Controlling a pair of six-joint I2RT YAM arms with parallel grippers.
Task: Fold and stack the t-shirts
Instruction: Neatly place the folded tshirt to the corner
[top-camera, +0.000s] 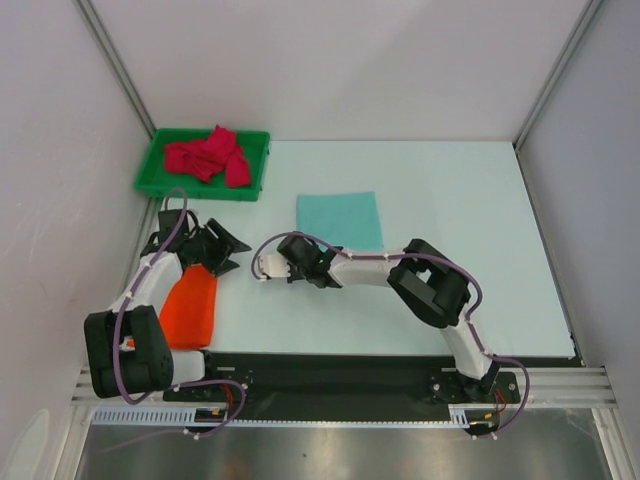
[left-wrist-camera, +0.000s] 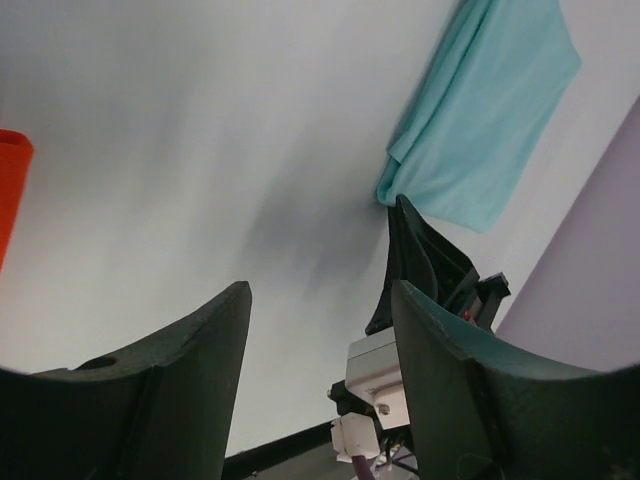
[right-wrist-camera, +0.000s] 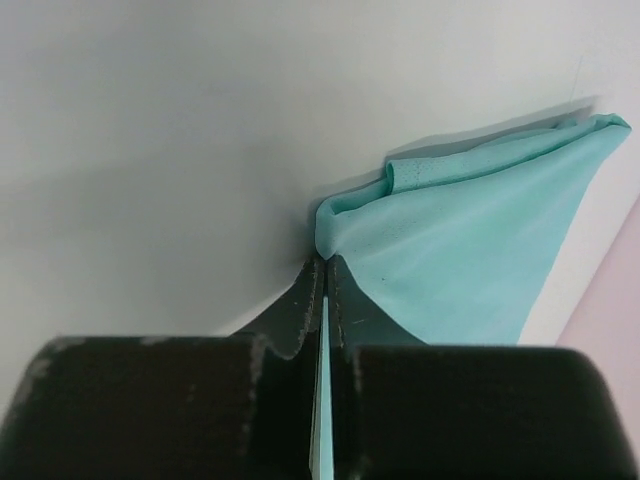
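While our right end effector (right-wrist-camera: 322, 262) pinches the mint green t-shirt (right-wrist-camera: 470, 250), left end effector (left-wrist-camera: 320, 295) spread apart, we should lift gently next.

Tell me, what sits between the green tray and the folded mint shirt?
Nothing: the top view shows only bare table between the green tray and the mint shirt.

The left gripper (left-wrist-camera: 320, 295) is hanging with jaws apart, its arm folded close; the right gripper (right-wrist-camera: 322, 285) is reaching leftward, jaws closed, seemingly pinching the mint t-shirt (right-wrist-camera: 470, 240).
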